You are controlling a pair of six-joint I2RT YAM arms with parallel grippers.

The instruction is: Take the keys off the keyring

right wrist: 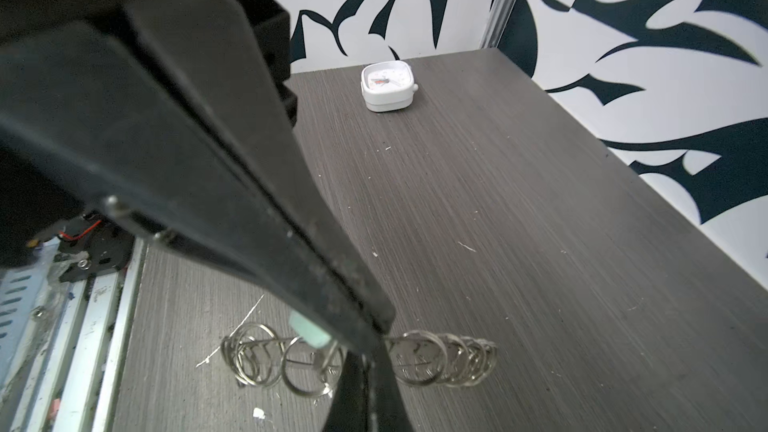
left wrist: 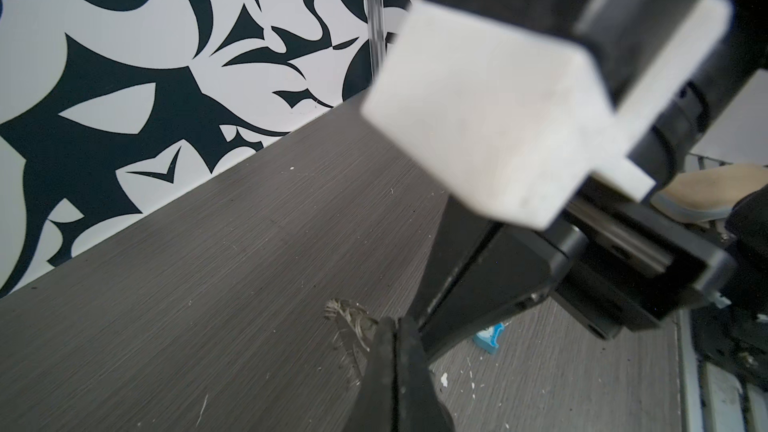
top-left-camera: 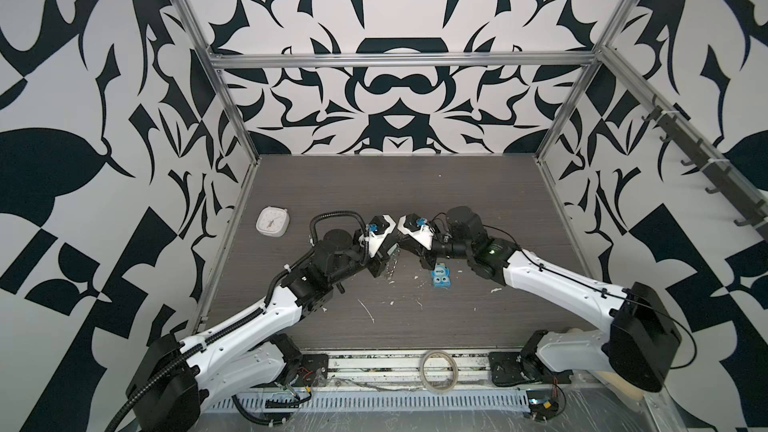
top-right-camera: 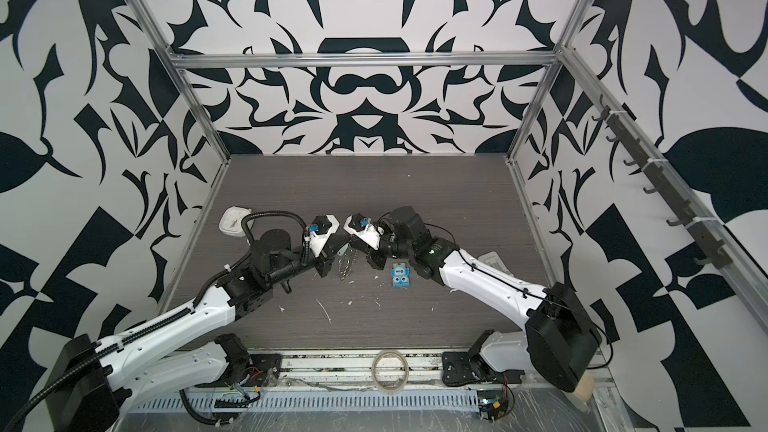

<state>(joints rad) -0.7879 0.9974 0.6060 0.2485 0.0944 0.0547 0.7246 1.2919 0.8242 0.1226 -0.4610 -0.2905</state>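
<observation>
- The key [right wrist: 309, 334] is a small pale green plastic tag. It sits up among the wire loops of the keyring [right wrist: 440, 357], lifted off the table in the middle of the scene.
- It looks light, stiff and smooth. A flat pinch across its broad faces should hold, but a pinch near an edge could let it skid out.
- Its metal loop end is hidden behind the fingers, so how it hangs on the ring cannot be told.
- The keyring stands on edge, a coil of silver wire loops. It is probably loose and rattly, and slick to the pads.
- The left gripper [left wrist: 397, 326] comes in from the left with its jaws clamped on the ring's rim. That is a sound anchor.
- The right gripper [right wrist: 380, 324] comes in from the right, jaws pressed together, tips right at the ring. The tag peeks out just beside them, and whether the pinch catches its edge cannot be told.
- Pulling the tag off likely needs its loop worked round, not yanked.
- Below lies the dark wood-grain table [right wrist: 498, 201], flecked with white scraps.
- A blue block [top-left-camera: 441, 276] with cartoon eyes sits just to the right, a white clock [right wrist: 386, 81] at far left, and a tape roll [top-left-camera: 438, 369] on the near rail.
</observation>
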